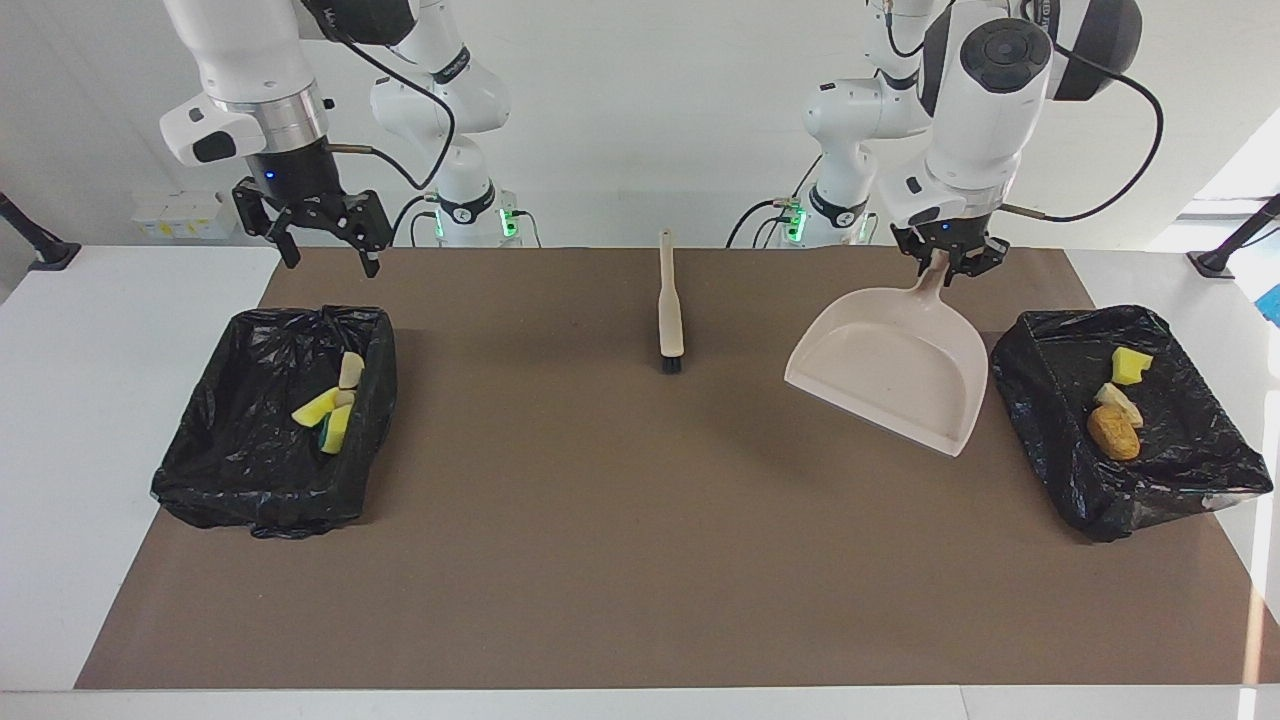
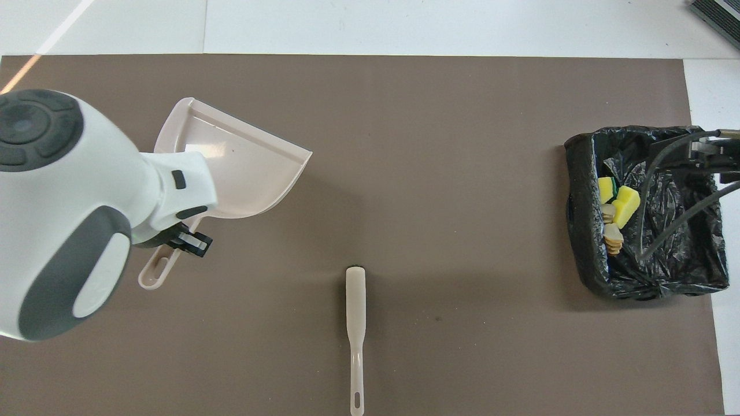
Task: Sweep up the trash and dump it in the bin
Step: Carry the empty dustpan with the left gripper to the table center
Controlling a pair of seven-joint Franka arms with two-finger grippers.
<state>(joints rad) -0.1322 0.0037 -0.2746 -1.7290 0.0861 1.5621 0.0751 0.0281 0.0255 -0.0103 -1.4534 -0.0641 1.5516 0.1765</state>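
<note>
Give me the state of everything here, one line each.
Dustpan: empty, tilted, held by its handle.
Brush: lying flat on the mat, untouched.
Bin at the right arm's end: holds scraps.
Bin at the left arm's end: holds scraps.
Left end effector: shut on dustpan handle.
Right end effector: open, empty.

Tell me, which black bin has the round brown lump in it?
The bin at the left arm's end, beside the dustpan. Its brown lump is missing from the other bin.

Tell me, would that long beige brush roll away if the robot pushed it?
Probably not. The long beige plastic brush lies flat on the brown mat, and its black bristle head looks blocky, so it should slide or pivot rather than roll. It looks thin and light, so a nudge at one end would likely spin it.
</note>
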